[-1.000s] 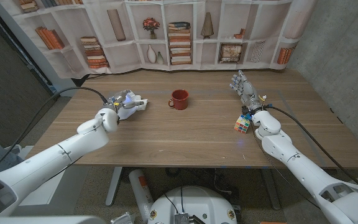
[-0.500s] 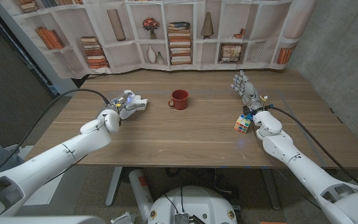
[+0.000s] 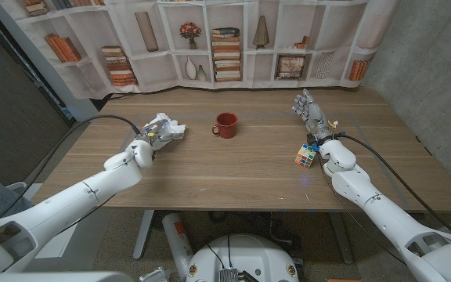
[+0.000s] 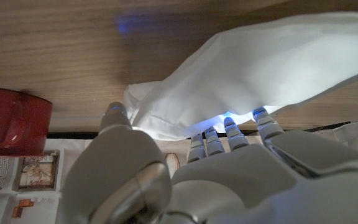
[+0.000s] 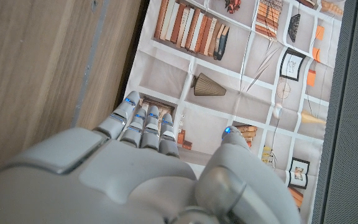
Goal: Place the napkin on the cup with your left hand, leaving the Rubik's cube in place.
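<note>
Grasp step: your left hand [image 3: 154,131] open at napkin [image 3: 169,128], left of cup [image 3: 225,124]; next, grip it, then drape over rim; right hand [image 3: 307,107] open, empty, beside cube [image 3: 305,155]

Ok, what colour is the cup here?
Red; the cup shows best in the head view, standing apart from the white napkin.

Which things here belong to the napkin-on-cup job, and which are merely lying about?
Belong to the job:
- napkin, not yet held by the left hand
- cup, red, standing uncovered
- cube, to stay put

Lying about:
- right hand, open, holding nothing
- bookshelf backdrop
</note>
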Robot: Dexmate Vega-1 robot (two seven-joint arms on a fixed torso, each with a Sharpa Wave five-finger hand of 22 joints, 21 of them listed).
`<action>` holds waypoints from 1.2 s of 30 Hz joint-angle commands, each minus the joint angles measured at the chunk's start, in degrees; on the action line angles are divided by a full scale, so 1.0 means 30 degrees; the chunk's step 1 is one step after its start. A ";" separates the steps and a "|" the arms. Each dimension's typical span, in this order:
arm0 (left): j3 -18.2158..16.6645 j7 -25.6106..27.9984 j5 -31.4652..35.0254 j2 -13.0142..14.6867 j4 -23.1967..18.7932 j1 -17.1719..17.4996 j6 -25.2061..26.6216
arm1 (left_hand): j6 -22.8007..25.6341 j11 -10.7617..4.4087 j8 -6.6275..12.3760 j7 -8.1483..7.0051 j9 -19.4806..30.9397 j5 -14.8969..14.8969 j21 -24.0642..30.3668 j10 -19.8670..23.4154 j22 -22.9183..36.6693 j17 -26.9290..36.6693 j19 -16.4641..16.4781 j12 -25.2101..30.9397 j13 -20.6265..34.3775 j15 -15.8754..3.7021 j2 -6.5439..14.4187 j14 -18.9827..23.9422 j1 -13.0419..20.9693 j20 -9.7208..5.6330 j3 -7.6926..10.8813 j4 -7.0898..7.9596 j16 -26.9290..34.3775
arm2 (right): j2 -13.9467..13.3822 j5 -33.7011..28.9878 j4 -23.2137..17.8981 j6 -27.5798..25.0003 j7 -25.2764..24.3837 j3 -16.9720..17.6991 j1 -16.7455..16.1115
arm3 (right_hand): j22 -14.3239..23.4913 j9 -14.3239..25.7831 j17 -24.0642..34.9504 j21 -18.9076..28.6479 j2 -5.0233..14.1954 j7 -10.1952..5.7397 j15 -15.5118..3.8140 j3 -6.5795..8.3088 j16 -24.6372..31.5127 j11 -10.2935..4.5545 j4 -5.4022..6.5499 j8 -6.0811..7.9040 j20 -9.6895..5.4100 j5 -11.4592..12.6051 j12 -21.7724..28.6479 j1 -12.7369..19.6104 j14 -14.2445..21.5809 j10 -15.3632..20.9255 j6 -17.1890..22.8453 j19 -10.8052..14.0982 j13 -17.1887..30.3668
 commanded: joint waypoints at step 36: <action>0.0714 0.0012 0.0035 -0.0644 -0.0392 -0.0659 0.2097 | 0.5301 -0.0053 0.1160 0.1089 0.0316 -0.4076 0.3053 0.5522 -0.0063 0.0348 1.1230 0.1123 0.0180 -0.1803 0.4147 0.7444 1.1666 -0.1190 0.4542 -0.1836 0.1215 | 0.0082 0.0443 0.0151 0.0167 0.0152 0.0205 -0.0313 | 0.0050 0.0083 0.0105 -0.0274 0.0256 -0.0027 -0.0073 0.0026 0.0010 -0.0016 -0.0144 0.0078 -0.0041 -0.0054 -0.0035 -0.0023 0.0186 0.0224 0.0413 0.0286 0.0036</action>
